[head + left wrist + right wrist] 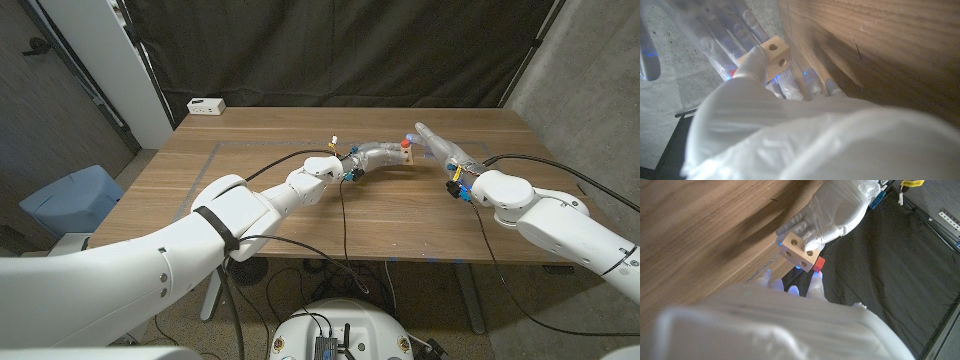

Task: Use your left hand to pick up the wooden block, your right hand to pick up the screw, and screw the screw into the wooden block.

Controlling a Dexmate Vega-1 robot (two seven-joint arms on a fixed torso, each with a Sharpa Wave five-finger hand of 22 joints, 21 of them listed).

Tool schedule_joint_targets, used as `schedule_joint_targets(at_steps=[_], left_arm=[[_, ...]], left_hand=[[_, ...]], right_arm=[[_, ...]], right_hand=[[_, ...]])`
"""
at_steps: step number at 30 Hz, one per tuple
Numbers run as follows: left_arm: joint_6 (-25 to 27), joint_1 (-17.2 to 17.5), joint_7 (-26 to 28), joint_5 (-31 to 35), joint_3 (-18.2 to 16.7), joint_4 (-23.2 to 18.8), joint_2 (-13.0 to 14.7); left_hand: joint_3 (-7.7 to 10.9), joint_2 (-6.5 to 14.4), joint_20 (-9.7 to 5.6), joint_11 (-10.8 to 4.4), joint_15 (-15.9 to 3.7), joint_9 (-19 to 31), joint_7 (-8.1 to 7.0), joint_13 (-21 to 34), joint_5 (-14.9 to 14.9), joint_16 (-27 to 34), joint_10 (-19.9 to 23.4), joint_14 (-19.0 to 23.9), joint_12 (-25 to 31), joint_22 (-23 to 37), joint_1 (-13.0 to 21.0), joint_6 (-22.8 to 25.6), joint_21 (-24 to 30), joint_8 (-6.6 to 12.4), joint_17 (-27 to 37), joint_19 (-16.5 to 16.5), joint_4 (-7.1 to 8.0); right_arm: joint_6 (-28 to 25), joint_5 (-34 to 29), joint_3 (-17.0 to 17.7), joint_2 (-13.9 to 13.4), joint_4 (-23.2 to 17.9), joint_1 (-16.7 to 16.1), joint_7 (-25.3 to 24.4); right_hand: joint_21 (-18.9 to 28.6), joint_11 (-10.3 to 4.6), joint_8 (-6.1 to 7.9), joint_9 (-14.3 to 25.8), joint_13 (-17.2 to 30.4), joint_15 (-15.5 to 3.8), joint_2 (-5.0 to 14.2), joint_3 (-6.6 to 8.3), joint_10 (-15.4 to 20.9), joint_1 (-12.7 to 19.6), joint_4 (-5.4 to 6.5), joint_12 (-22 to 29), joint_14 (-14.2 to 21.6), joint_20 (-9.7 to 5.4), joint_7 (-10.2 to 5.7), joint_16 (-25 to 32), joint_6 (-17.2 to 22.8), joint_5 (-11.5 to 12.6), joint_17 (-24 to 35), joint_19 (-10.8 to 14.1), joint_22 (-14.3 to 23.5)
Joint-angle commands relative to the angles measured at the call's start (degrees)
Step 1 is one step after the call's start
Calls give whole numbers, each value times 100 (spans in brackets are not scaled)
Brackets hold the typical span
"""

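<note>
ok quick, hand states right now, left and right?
Left hand: holding the wooden block.
Right hand: fingers at the red-headed screw on the block; it is open, not gripping it.

A: Desk (250,150): wooden, dark brown grain, rectangular; faint lighter outline marks on its surface. Its legs show below the near edge.

B: Behind it?

A: Black curtain (330,50) across the whole back of the room, hanging in folds. White panel (110,60) leaning at the left, grey wall (590,70) at the right.

B: Anything on the desk's far edge?

A: Small white box (206,105) at the far left corner. Beside the desk on the left, a light blue bin (70,200) on the grey speckled floor (300,290). Lighting even, soft.
</note>
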Motion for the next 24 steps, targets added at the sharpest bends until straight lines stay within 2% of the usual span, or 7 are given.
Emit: schedule_joint_targets(at_steps=[1,24], left_arm=[[27,-9,38,3,18,6,-24],[24,-15,53,15,43,6,-54]], left_hand=[[14,46,-16,10,-335,29,225,14,22,24,47,75,37,23,-11,267,39,53,19,22,34],[17,47,-9,9,-332,29,221,14,22,20,46,73,37,24,-16,264,40,51,19,26,37]], right_arm=[[-26,42,59,-82,-84,-113,18],[-94,113,244,-251,-273,-364,-12]], right_hand=[[16,33,31,12,5,12,173,31,-357,49,-7,23,-784,0,3,5,72,42,2,28,-2],[21,36,33,13,5,16,179,38,-345,55,-9,25,-772,-4,-4,8,93,43,1,44,-2]])
